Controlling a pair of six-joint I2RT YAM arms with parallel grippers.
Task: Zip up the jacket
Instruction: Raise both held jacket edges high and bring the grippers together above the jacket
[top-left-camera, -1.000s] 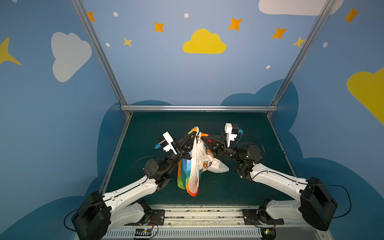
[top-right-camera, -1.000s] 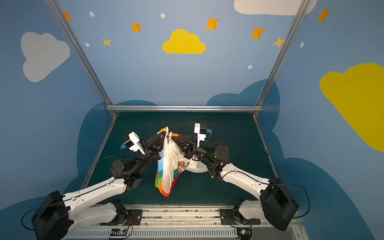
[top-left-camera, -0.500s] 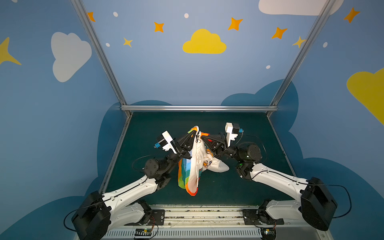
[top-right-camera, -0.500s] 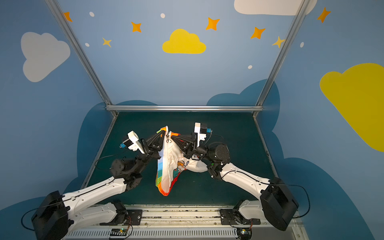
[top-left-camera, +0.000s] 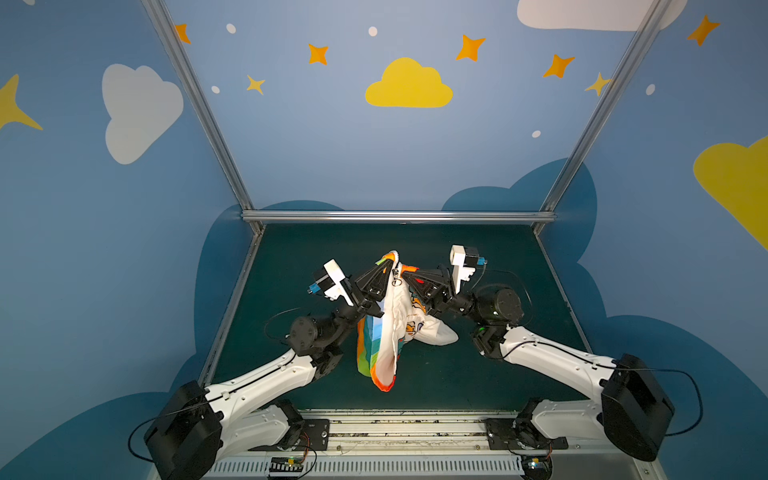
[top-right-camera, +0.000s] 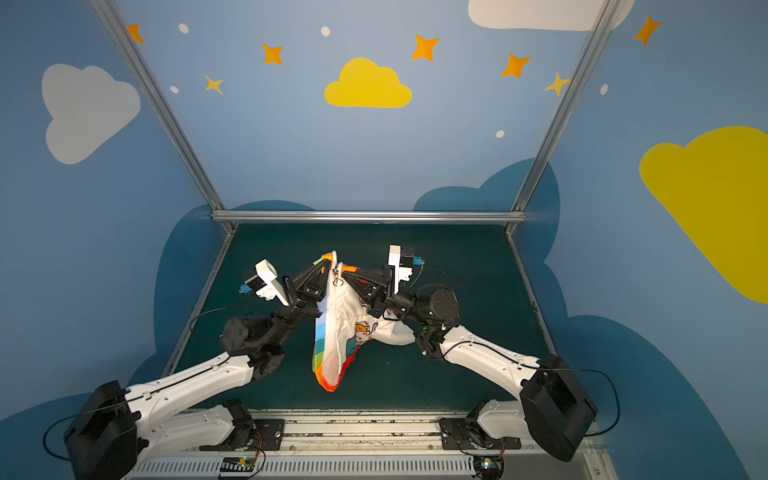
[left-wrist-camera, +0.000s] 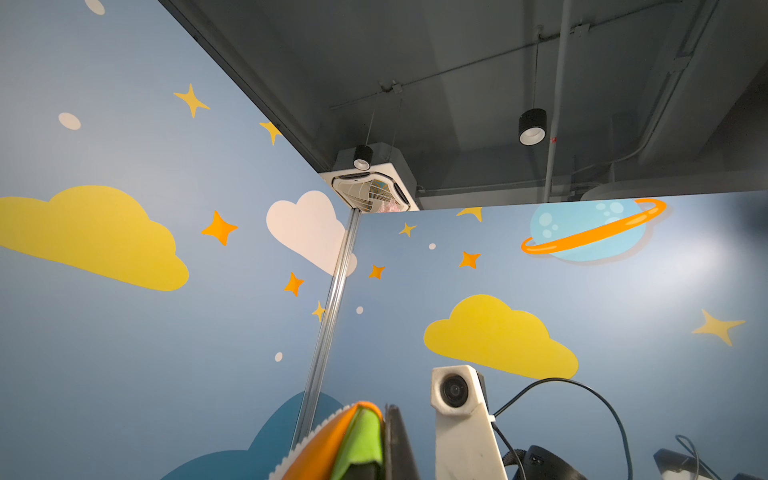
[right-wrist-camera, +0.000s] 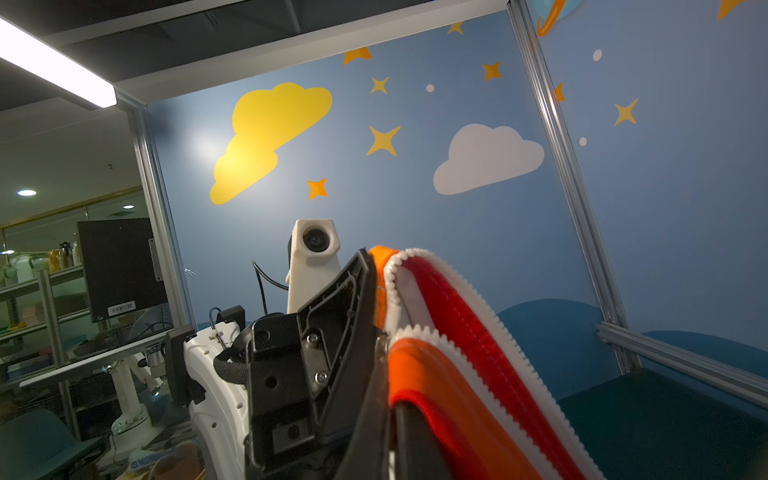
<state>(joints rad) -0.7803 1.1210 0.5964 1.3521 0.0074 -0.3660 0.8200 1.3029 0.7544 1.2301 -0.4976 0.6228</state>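
Observation:
The jacket (top-left-camera: 384, 332) (top-right-camera: 336, 332) hangs in mid-air over the green mat, white printed lining facing me and rainbow stripes along its left edge. Both grippers hold its top, close together. My left gripper (top-left-camera: 387, 268) (top-right-camera: 327, 266) is shut on the orange and green edge (left-wrist-camera: 332, 440) with white zipper teeth. My right gripper (top-left-camera: 406, 276) (top-right-camera: 348, 275) is shut on the orange and red edge (right-wrist-camera: 457, 332). The ring pull (top-left-camera: 397, 282) (top-right-camera: 338, 282) dangles between the two grippers. A white fold (top-left-camera: 438, 334) bulges out toward the right arm.
The green mat (top-left-camera: 291, 257) is bounded by an aluminium rail (top-left-camera: 395, 216) at the back and blue walls at the sides. Each wrist view shows the other arm's camera: one (left-wrist-camera: 455, 395) beside my left gripper, one (right-wrist-camera: 316, 249) beside my right.

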